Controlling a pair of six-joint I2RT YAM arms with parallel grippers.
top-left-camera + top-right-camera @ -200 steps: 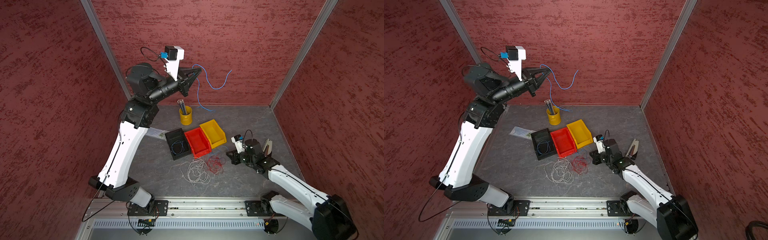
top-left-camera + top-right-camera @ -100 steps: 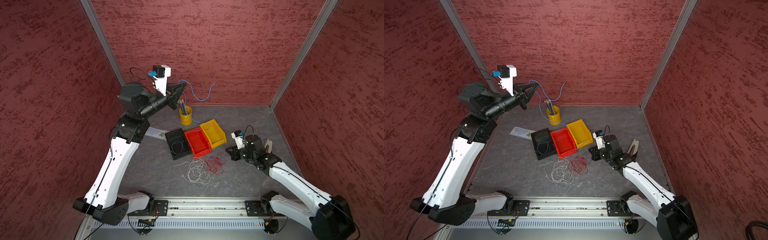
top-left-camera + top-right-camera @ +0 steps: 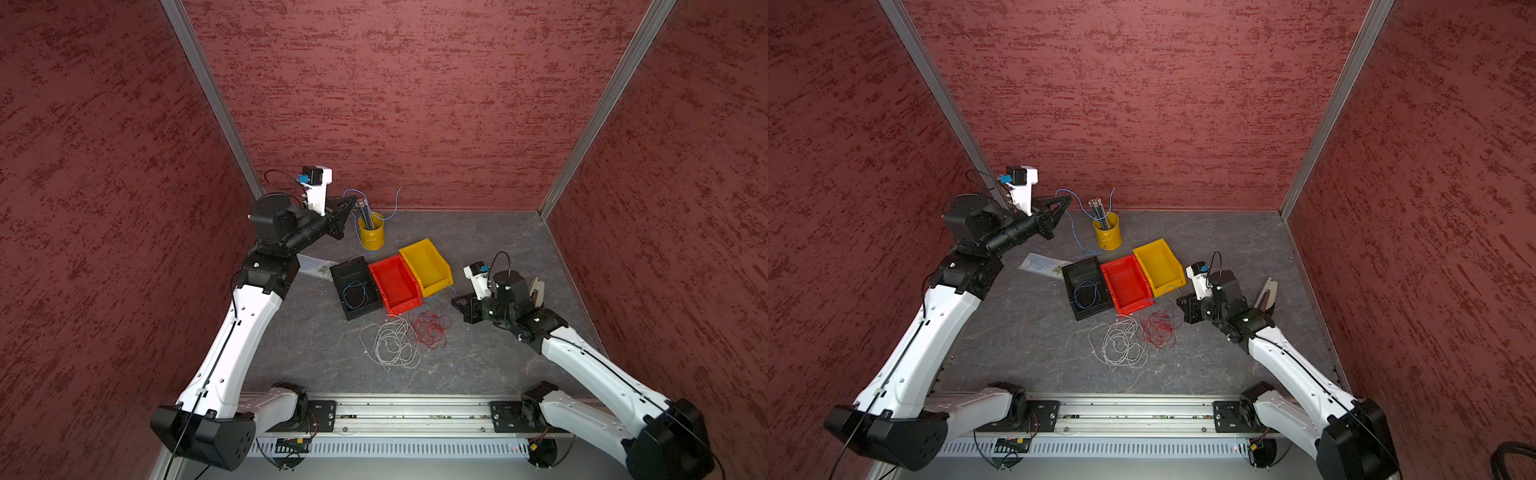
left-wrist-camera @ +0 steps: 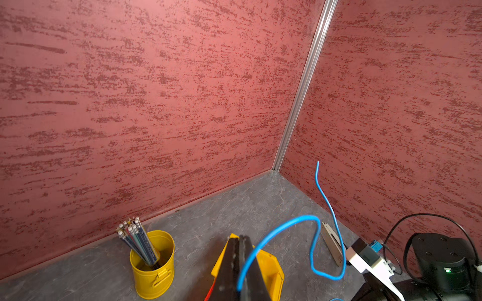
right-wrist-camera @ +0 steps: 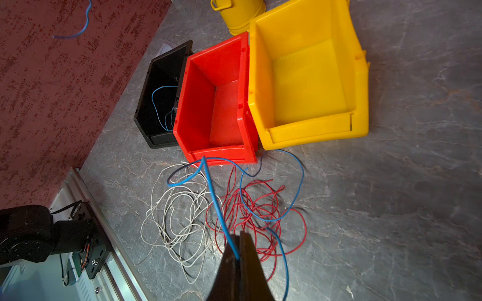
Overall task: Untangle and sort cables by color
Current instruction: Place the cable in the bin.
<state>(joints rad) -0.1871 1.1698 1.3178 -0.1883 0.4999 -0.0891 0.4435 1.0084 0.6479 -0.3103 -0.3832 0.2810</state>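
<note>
My left gripper (image 3: 353, 202) (image 4: 239, 238) hangs near the back left corner, shut on a blue cable (image 3: 360, 232) (image 4: 287, 223) that arcs over the pencil cup and dangles above the floor. Low beside the yellow bin, my right gripper (image 3: 455, 301) (image 5: 238, 235) is shut on another blue cable (image 5: 210, 182), which loops over the piles. A whitish-grey cable pile (image 3: 390, 345) (image 5: 177, 216) and a red cable pile (image 3: 430, 328) (image 5: 260, 208) lie in front of the bins. One more blue cable (image 3: 353, 291) lies in the black bin (image 3: 338, 270).
A red bin (image 3: 395, 284) and a yellow bin (image 3: 426, 266) stand side by side to the right of the black one. A yellow cup of pencils (image 3: 371, 235) stands at the back. A paper sheet (image 3: 316, 264) lies left of the bins. Red walls enclose three sides.
My left arm has come down and to the left from high against the back wall, carrying the blue cable to just beside the pencil cup. The right arm has barely shifted.
</note>
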